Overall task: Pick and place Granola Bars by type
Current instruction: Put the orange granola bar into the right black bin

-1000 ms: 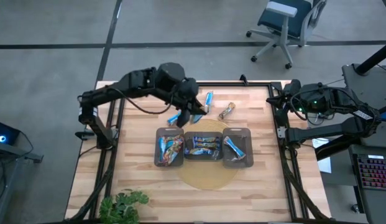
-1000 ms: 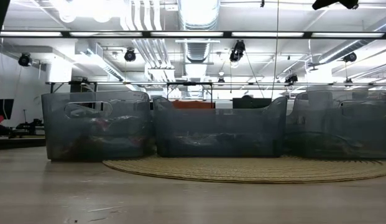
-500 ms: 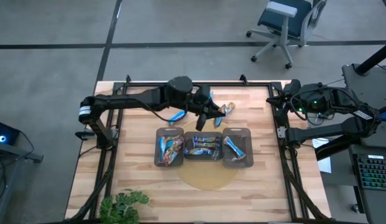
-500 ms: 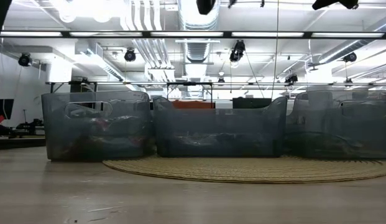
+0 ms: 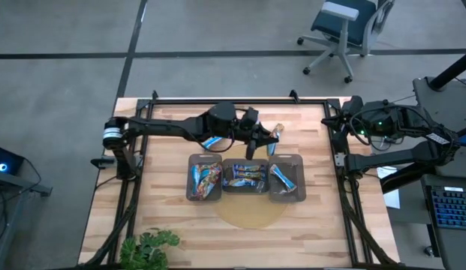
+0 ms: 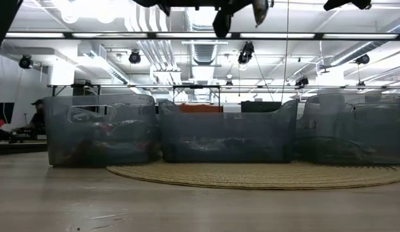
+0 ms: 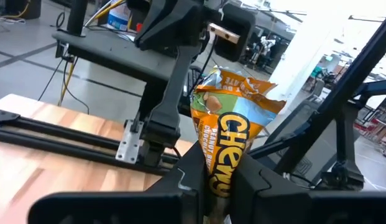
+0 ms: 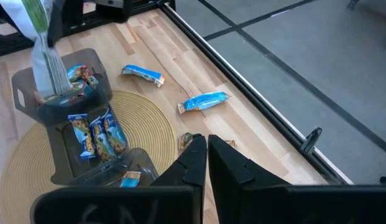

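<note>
Your left gripper (image 7: pixel 219 180) has its jaws clamped on an orange Chewy granola bar (image 7: pixel 233 134), held in the air just behind the right tray (image 5: pixel 286 178). That tray, the middle tray (image 5: pixel 244 175) and the left tray (image 5: pixel 204 177) already hold bars. Two blue bars (image 8: pixel 204 101) lie on the worktop (image 5: pixel 172 127) behind the trays, left to sort. Your right gripper (image 8: pixel 204 160) waits beside them, jaws together.

Glossy foil bar (image 7: pixel 232 134), matt wooden table (image 5: pixel 165 217)

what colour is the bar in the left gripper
Orange, with yellow Chewy lettering; the granola bar shows best in the left wrist view.
</note>
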You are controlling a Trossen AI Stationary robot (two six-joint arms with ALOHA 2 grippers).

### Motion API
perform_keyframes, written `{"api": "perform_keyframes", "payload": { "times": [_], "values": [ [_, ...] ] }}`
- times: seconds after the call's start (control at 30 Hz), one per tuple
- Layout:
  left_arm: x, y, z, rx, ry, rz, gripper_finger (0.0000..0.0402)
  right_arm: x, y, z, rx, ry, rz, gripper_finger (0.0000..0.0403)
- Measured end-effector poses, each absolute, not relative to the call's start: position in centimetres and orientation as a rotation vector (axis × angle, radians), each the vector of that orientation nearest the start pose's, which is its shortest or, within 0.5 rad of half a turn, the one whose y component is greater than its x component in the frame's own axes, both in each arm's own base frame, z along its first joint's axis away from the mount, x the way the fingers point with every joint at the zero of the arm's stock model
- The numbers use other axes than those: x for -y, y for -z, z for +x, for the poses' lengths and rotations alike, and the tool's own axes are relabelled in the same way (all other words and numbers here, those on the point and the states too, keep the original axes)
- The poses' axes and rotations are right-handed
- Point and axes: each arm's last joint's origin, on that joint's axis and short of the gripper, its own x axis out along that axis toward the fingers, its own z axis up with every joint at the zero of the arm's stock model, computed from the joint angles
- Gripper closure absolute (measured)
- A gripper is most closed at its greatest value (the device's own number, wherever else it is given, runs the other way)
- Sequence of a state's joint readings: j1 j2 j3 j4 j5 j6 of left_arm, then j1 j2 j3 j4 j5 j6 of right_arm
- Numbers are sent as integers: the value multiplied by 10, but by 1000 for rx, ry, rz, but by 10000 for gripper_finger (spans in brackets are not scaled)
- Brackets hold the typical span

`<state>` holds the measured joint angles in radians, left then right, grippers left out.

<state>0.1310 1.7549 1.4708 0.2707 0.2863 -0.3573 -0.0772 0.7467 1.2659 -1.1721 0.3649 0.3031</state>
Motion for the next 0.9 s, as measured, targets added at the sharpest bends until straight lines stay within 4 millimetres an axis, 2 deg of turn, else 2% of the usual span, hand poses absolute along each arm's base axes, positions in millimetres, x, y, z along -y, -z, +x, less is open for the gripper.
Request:
{"api": "perform_keyframes", "payload": {
  "times": [0.3, 0.6, 0.9],
  "values": [
    [-50, -344, 445, -58, 173, -355, 376, 17, -399, 84, -581, 519, 197, 394],
    [-51, -309, 474, -139, 214, -426, 376, 17, -399, 83, -586, 517, 187, 394],
    [-43, -270, 499, -228, 264, -498, 376, 17, -398, 83, -593, 514, 177, 394]
  ]
}}
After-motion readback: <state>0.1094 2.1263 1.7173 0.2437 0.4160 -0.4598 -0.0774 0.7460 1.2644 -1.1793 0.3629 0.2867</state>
